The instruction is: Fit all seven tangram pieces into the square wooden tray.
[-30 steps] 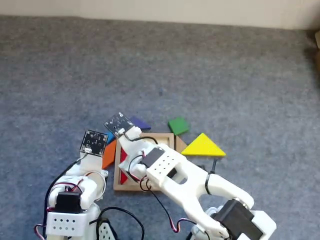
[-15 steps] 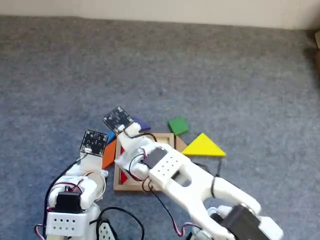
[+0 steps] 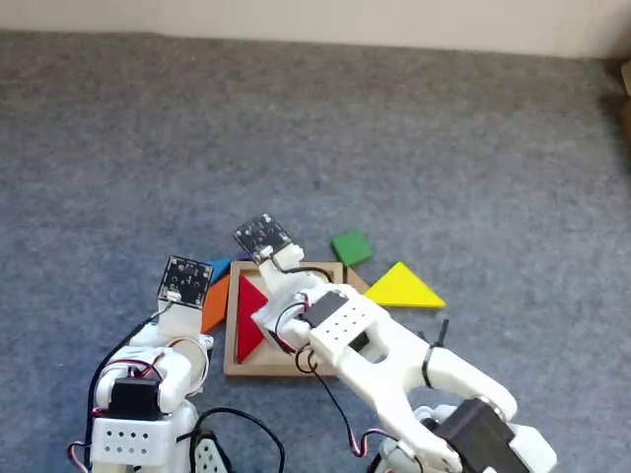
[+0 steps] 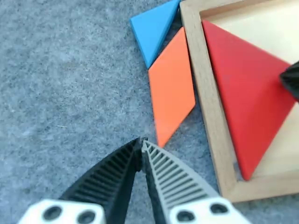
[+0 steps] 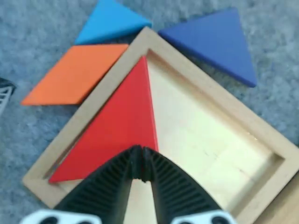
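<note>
Since right tool [image 5: 141,156], clenched empty, swung right, red triangle [image 5: 117,130] shows seated in tray [image 5: 210,93]: one placed; left tool [image 4: 141,145] clenched too.

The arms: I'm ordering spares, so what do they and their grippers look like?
The left arm and right arm are white plastic with black motors and loose black and red wires. The left gripper and right gripper have black, ribbed, pointed fingers.
</note>
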`<state>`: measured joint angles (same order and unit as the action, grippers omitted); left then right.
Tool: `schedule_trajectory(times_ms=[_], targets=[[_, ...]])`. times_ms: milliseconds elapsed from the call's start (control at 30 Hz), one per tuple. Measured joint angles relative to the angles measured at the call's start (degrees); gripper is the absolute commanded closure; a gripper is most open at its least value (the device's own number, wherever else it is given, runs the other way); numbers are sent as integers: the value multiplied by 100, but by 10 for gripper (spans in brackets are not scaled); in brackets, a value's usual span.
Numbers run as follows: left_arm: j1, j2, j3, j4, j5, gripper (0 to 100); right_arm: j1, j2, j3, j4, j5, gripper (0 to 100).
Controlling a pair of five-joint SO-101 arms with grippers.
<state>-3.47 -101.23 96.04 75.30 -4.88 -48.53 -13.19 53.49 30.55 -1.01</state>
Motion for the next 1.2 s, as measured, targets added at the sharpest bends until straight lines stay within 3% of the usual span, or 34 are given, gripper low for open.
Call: schedule_trajectory(times_ms=[233, 433, 733, 967, 1200], targets=[[0, 0, 0, 0, 0, 992, -527, 79, -18, -53, 0, 980], [0, 0, 0, 0, 0, 992, -492, -167, 9, 0, 0, 980], [0, 0, 0, 0, 0, 992, 958, -2251, 79, 756, 9, 975], [0, 0, 0, 0, 0, 992, 1881, -2505, 79, 1327, 88, 940], [0, 0, 0, 0, 0, 992, 3130, -2154, 70, 2004, 1811, 808]])
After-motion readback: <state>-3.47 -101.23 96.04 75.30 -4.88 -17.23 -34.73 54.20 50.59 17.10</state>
